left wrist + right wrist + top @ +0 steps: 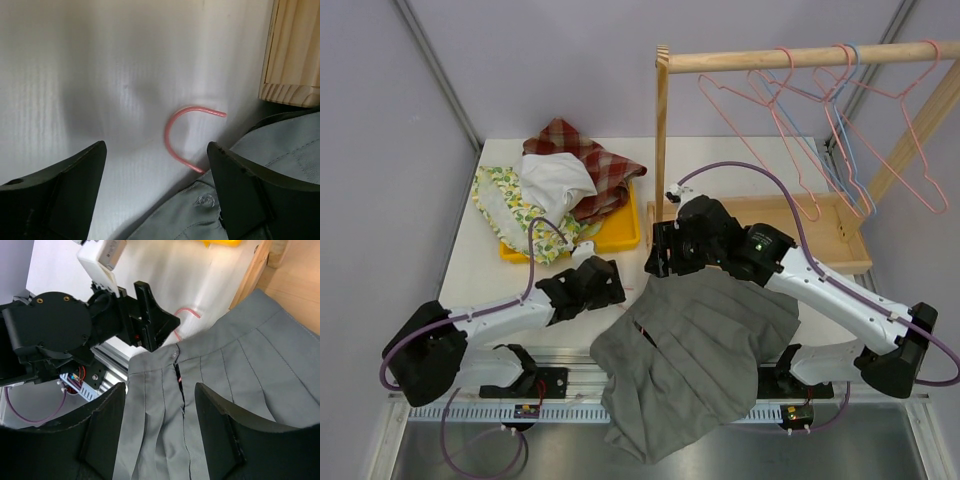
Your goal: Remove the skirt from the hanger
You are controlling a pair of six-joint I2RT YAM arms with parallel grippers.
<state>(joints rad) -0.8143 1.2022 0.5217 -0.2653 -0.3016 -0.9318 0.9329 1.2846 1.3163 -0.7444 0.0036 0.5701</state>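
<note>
Two open, empty grippers: left gripper (156,150) is just short of the hook (166,136), which lies ahead by its right finger, right gripper (160,390) is hovering above the skirt (700,350). Skirt is spilling off the table's (470,270) near edge.

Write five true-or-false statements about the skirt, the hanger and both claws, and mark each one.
1. The skirt lies on the table, draped over its near edge. True.
2. The left claw is shut on the hook. False: it is open, and the hook lies ungripped in front of it.
3. The skirt is off its hanger. False: the hook pokes out at the waistband.
4. The right claw is open above the skirt. True.
5. Other hangers hang on the wooden rail. True.
</note>
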